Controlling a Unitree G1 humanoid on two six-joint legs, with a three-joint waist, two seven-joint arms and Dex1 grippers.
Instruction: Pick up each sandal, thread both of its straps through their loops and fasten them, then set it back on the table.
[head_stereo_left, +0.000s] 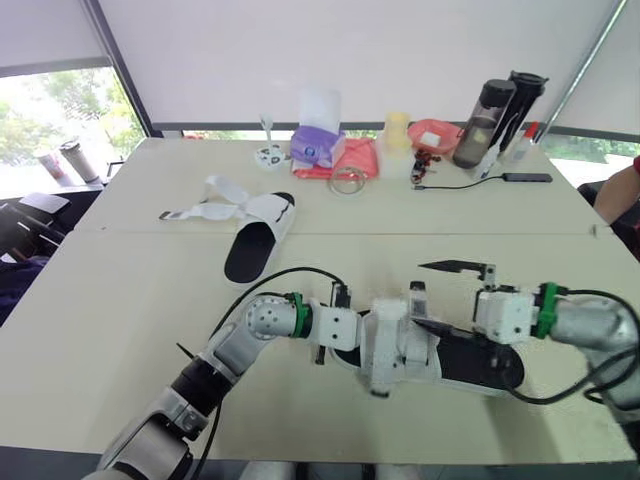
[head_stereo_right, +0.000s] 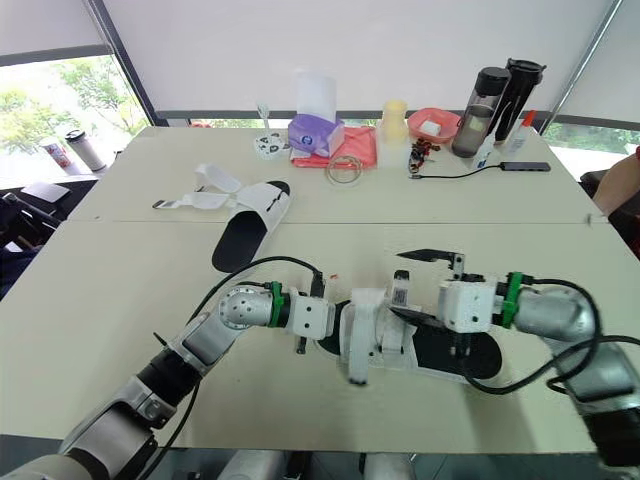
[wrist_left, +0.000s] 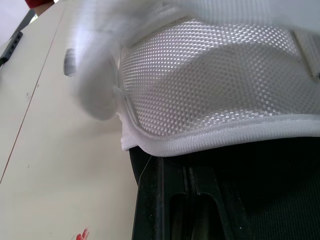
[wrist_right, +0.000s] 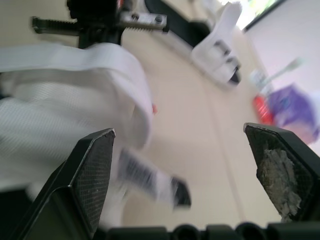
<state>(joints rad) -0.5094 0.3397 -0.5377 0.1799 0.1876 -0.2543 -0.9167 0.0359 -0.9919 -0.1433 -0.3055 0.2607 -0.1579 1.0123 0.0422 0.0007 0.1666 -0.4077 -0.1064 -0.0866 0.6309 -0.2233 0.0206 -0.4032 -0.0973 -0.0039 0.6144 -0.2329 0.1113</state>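
Observation:
A white-strapped, black-soled sandal (head_stereo_left: 400, 350) lies near the table's front edge between my two grippers. My left gripper (head_stereo_left: 335, 328) is at its toe end and looks shut on the sole's edge, with the white mesh strap (wrist_left: 210, 85) right against it. My right gripper (head_stereo_left: 447, 297) stands wide open over the heel part, one finger (head_stereo_left: 455, 266) raised and the other low above the black sole. A loose strap end (wrist_right: 150, 182) hangs between the right fingers. The second sandal (head_stereo_left: 258, 228) lies farther back on the left, its straps (head_stereo_left: 205, 208) spread open.
Along the far edge of the table (head_stereo_left: 120, 300) stand a purple packet (head_stereo_left: 316, 145), a red pouch (head_stereo_left: 355, 160), a pink bowl (head_stereo_left: 435, 135), two dark bottles (head_stereo_left: 497, 118) and a cable with a dark block (head_stereo_left: 527, 177). A person's arm (head_stereo_left: 620, 195) shows at the right edge.

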